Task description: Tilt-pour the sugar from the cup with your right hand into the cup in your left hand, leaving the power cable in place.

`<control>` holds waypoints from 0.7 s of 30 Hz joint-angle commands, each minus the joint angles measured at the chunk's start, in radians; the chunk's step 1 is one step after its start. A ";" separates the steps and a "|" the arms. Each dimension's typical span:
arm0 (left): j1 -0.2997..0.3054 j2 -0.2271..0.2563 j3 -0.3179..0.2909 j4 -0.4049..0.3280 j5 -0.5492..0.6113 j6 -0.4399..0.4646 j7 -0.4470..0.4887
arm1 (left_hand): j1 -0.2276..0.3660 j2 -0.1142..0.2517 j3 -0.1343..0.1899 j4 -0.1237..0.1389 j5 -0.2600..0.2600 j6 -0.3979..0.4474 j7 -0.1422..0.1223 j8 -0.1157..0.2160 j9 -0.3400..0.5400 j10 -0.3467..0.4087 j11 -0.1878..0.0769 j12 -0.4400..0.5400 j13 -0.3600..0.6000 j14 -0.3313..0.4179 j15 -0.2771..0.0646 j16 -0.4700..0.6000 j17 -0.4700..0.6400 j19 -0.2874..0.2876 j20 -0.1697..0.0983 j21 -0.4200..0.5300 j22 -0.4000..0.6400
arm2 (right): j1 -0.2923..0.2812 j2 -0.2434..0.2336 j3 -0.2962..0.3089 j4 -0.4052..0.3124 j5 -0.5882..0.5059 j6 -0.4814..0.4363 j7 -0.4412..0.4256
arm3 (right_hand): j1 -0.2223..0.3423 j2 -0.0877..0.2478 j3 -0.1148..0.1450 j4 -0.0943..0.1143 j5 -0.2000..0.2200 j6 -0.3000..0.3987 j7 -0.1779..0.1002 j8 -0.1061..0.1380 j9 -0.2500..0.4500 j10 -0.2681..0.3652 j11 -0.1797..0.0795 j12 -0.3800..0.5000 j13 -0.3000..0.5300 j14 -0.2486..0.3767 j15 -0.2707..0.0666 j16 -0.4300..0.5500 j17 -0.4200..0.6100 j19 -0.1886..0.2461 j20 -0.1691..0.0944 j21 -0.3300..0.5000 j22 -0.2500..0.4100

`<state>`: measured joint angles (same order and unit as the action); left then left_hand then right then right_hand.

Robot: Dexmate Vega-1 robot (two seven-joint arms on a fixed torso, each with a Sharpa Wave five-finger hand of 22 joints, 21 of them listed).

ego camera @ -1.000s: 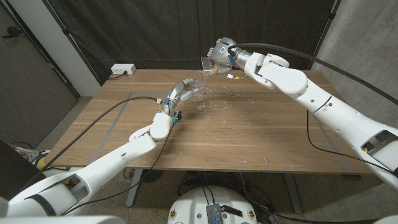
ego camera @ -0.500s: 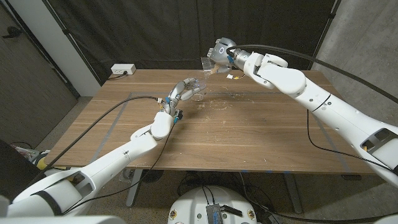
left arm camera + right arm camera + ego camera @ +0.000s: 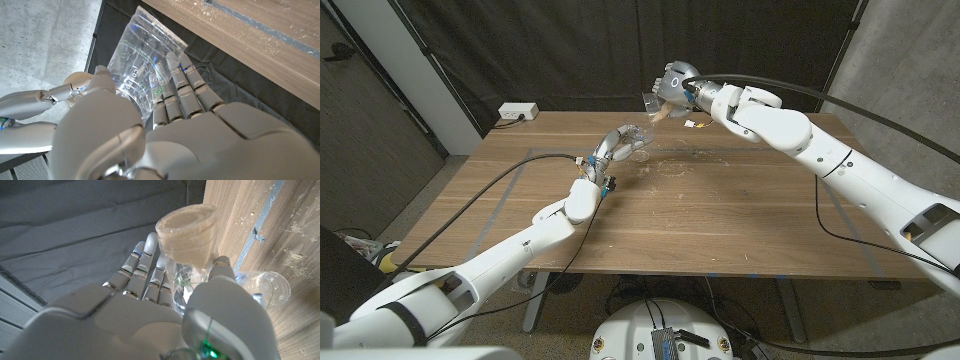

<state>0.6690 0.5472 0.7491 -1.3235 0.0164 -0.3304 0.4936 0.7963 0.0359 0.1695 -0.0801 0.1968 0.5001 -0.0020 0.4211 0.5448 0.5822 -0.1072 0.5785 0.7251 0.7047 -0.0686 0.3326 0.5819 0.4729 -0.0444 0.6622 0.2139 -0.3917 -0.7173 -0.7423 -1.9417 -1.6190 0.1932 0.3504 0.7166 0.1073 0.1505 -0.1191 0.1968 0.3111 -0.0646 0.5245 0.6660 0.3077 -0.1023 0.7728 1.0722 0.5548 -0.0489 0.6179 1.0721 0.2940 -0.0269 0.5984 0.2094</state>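
Presently, the scene reads as follows.
Right robot hand: raised above the far edge of the wooden surface, grasping a clear plastic cup of sugar; fingers lie behind the cup and the thumb wraps its front.
Sugar cup: tilted in the right wrist view, with pale brown sugar packed up to the rim.
Left robot hand: held over the far middle of the surface, grasping an empty clear cup; fingers run along one side and the thumb presses the other.
Empty cup: lies below and to the left of the sugar cup in the head view, apart from it; the right wrist view shows its open mouth just beside the right thumb.
Surface: scattered pale grains lie near the middle, with blue tape lines on the left part.
Power cable: black, running along the left arm over the surface.
Power strip: white, at the far left corner.
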 commanded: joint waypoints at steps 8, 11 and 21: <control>-0.002 0.003 -0.002 -0.005 -0.001 0.017 -0.005 | 0.010 -0.002 -0.003 -0.002 0.003 0.014 -0.007 -0.001 0.005 0.022 -0.022 0.000 0.003 0.015 -0.094 0.000 0.004 -0.001 -0.030 0.008 -0.002 | 0.023 -0.004 -0.024 0.025 -0.036 0.015 -0.016 | 0.002 0.011 0.002 -0.004 0.005 0.026 -0.011 0.007 0.004 0.013 -0.007 -0.001 0.005 0.013 -0.179 -0.003 0.006 -0.004 0.000 -0.007 0.001; -0.003 0.004 -0.002 -0.006 0.000 0.021 -0.006 | 0.010 -0.002 -0.003 -0.002 0.003 0.013 -0.004 -0.001 0.005 0.023 -0.021 0.000 0.004 0.013 -0.092 -0.001 0.005 -0.004 -0.029 0.008 -0.002 | 0.025 -0.006 -0.027 0.027 -0.041 0.016 -0.019 | 0.002 0.011 0.002 -0.004 0.005 0.029 -0.012 0.008 0.004 0.014 -0.007 -0.001 0.005 0.014 -0.180 -0.004 0.007 -0.005 0.000 -0.008 0.001; -0.002 0.002 -0.002 -0.011 0.005 0.024 0.000 | 0.011 -0.002 -0.005 -0.002 0.003 0.020 -0.006 0.000 0.005 0.028 -0.026 0.000 0.004 0.019 -0.095 -0.001 0.006 -0.001 -0.032 0.011 -0.002 | 0.031 -0.020 -0.034 0.021 -0.067 0.020 -0.035 | 0.002 0.011 0.003 -0.005 0.005 0.032 -0.013 0.009 0.002 0.019 -0.011 0.000 0.006 0.017 -0.180 -0.007 0.009 -0.006 0.000 -0.010 0.001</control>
<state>0.6666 0.5499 0.7484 -1.3295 0.0175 -0.3127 0.4897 0.8010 0.0313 0.1668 -0.0829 0.1961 0.5096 -0.0035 0.4210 0.5446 0.5880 -0.1088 0.5764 0.7268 0.7093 -0.0697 0.3327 0.5866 0.4729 -0.0444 0.6690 0.2091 -0.3690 -0.7241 -0.7669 -1.9184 -1.6598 0.2064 0.3294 0.7167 0.1068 0.1503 -0.1189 0.1965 0.3292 -0.0717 0.5257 0.6651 0.3203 -0.1114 0.7729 1.0774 0.5655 -0.0525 0.6134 1.0767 0.2903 -0.0306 0.5915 0.2094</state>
